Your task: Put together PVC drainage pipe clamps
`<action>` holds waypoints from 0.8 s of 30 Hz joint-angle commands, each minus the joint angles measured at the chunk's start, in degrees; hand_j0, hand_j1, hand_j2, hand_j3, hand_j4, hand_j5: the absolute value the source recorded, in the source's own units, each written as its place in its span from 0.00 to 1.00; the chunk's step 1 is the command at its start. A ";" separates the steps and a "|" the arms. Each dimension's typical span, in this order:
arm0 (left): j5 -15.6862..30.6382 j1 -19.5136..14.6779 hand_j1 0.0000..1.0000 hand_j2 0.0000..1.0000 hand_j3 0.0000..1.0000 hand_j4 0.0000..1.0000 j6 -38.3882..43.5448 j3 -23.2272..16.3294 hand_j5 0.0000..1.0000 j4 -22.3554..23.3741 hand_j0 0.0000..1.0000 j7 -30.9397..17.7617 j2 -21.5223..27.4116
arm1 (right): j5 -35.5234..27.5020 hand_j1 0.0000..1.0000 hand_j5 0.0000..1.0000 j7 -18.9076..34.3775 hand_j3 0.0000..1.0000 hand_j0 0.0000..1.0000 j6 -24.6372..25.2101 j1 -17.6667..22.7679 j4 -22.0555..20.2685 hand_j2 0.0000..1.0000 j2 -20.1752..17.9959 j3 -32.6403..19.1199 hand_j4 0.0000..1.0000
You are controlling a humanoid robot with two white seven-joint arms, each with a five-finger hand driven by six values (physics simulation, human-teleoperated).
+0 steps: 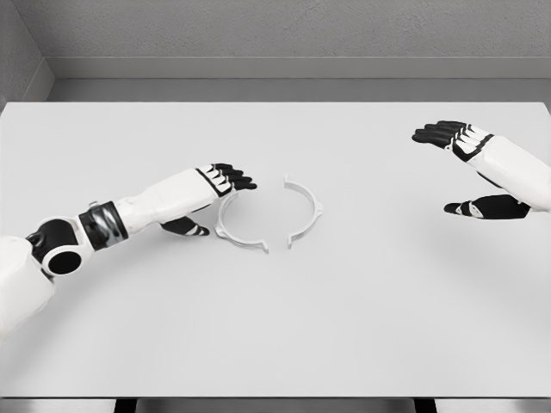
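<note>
Two white half-ring clamp pieces lie on the white table (275,327), facing each other with a gap between them. The left clamp half (234,231) curves open to the right. The right clamp half (306,211) curves open to the left. My left hand (215,198) hovers at the upper left end of the left clamp half, fingers extended above it and thumb below, holding nothing. My right hand (461,168) hangs far to the right, fingers spread, well apart from both pieces.
The table's far edge meets a grey floor and wall at the top. The near edge (275,397) runs along the bottom of the view.
</note>
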 commanded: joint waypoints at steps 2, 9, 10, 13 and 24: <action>0.22 0.00 1.00 1.00 1.00 1.00 0.04 0.04 1.00 0.22 1.00 0.00 -0.48 | -0.44 1.00 1.00 -0.06 1.00 1.00 0.11 0.00 -0.20 1.00 -0.03 -0.01 1.00; 0.13 -0.09 1.00 1.00 1.00 1.00 0.04 0.04 1.00 0.40 1.00 0.00 -1.71 | -0.43 1.00 1.00 -0.06 1.00 1.00 0.11 0.00 -0.12 1.00 -0.12 -0.01 1.00; 0.13 -0.09 1.00 1.00 1.00 1.00 0.04 0.04 1.00 0.49 1.00 0.00 -2.15 | -0.43 1.00 1.00 0.03 1.00 1.00 0.11 0.00 -0.12 1.00 -0.12 -0.01 1.00; 0.04 -0.09 1.00 1.00 1.00 1.00 0.04 0.04 1.00 0.75 1.00 0.00 -2.41 | -0.35 1.00 1.00 0.03 1.00 1.00 0.11 0.00 -0.12 1.00 -0.12 -0.01 1.00; 0.04 -0.26 1.00 1.00 1.00 1.00 0.04 0.04 1.00 1.54 1.00 0.00 -3.90 | -0.35 1.00 1.00 0.03 1.00 1.00 0.11 -0.09 -0.29 1.00 0.23 -0.01 1.00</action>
